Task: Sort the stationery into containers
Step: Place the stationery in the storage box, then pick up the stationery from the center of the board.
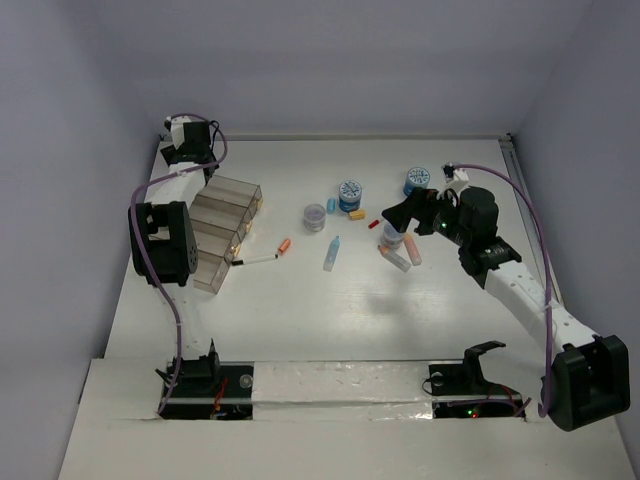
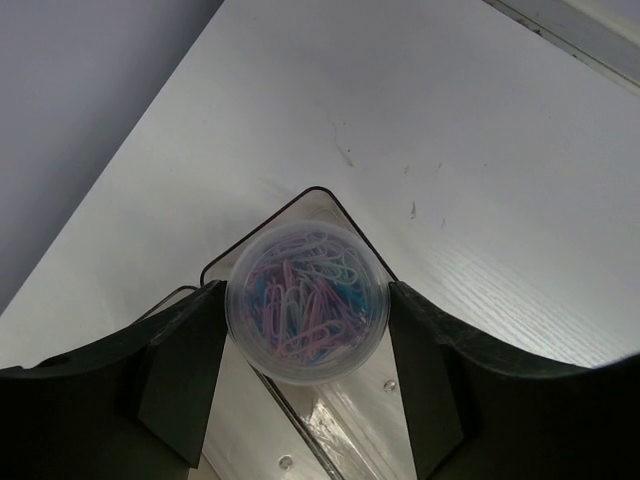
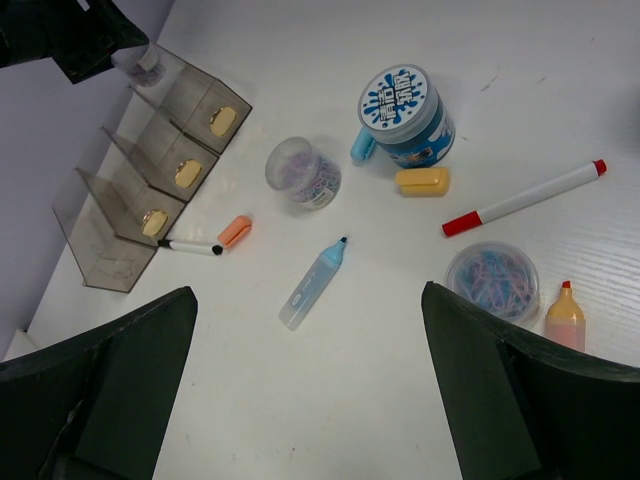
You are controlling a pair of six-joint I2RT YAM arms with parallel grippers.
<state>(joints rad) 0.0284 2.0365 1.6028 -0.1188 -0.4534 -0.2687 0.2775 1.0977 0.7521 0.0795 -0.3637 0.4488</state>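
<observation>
**Left gripper** (image 2: 307, 298): clamped on a clear round tub of paper clips (image 2: 305, 330), one finger (image 2: 190, 370) against each side. The left wrist view sets the tub over a corner compartment of the clear bins (image 2: 335, 435). Whether it touches the rim cannot be told. The top view hides the tub behind the wrist. It shows only that this gripper sits at the upper-left end of the bin row, near the table's back-left corner with walls close on two sides.

**Right gripper** (image 3: 310, 400): jaws spread wide, nothing between them, hanging above loose stationery right of centre.

**Right wrist view, items:**
- blue marker (image 3: 312, 285), mid-frame
- lilac tub (image 3: 302, 172)
- blue-topped tub (image 3: 405, 105), with a yellow marker (image 3: 422, 181) just beside it
- red-capped pen (image 3: 525, 197)
- second tub of clips (image 3: 492, 280), next to an orange marker (image 3: 565, 315) at the right edge
- black-and-white pen (image 3: 200, 243), its dark end just beside the nearest bin

**Top view only:** another blue-topped tub (image 1: 418, 180), upper right.

**Room:** the widest stretch of table (image 1: 330, 320) lies in the lower half of the top view, between the items and the arm bases.
</observation>
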